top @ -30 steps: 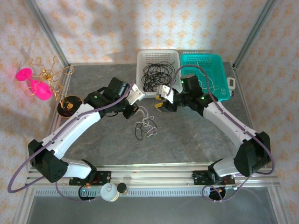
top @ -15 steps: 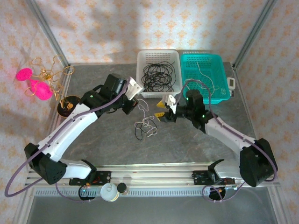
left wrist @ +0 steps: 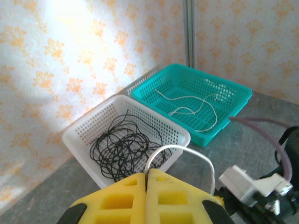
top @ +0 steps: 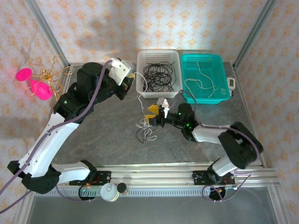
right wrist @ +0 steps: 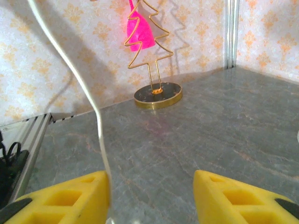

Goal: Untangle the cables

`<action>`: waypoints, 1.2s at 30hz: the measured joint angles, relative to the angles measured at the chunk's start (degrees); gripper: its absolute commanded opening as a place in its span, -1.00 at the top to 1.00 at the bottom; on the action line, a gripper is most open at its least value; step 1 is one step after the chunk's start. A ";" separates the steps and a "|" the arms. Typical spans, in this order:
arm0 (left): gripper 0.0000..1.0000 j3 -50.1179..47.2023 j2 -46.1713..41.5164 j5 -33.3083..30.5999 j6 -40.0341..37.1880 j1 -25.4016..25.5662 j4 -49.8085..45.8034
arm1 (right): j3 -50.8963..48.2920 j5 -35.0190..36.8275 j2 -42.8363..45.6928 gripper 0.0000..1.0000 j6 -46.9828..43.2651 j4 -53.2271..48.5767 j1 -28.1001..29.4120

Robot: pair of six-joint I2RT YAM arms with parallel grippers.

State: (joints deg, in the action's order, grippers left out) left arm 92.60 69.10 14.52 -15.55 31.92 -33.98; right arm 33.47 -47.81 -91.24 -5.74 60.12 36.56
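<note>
Left claw (left wrist: 146, 186): pads pressed together, pinching one white cable (left wrist: 180, 147). Cable's long axis runs from the claw, slanting near-right, down to the black-and-white tangle (top: 145, 129) on the table (top: 103, 135). Right claw (top: 152, 117) gapes wide beside the tangle.
</note>
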 measured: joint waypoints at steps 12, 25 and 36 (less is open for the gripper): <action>1.00 8.04 0.87 0.20 -0.44 0.42 3.15 | 12.26 0.11 -15.43 0.81 7.26 11.89 3.87; 1.00 12.66 0.42 -1.97 -7.06 0.72 13.09 | 5.14 7.02 -22.16 1.00 13.03 14.49 4.09; -0.11 -3.69 -5.38 -4.92 0.57 0.72 21.55 | 1.84 11.54 -16.61 1.00 13.70 10.43 4.17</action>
State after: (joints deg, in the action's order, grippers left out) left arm 88.90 63.72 9.61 -14.98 32.64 -12.43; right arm 35.31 -36.27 -107.85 7.97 70.54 40.73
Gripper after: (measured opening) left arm 0.431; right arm 0.067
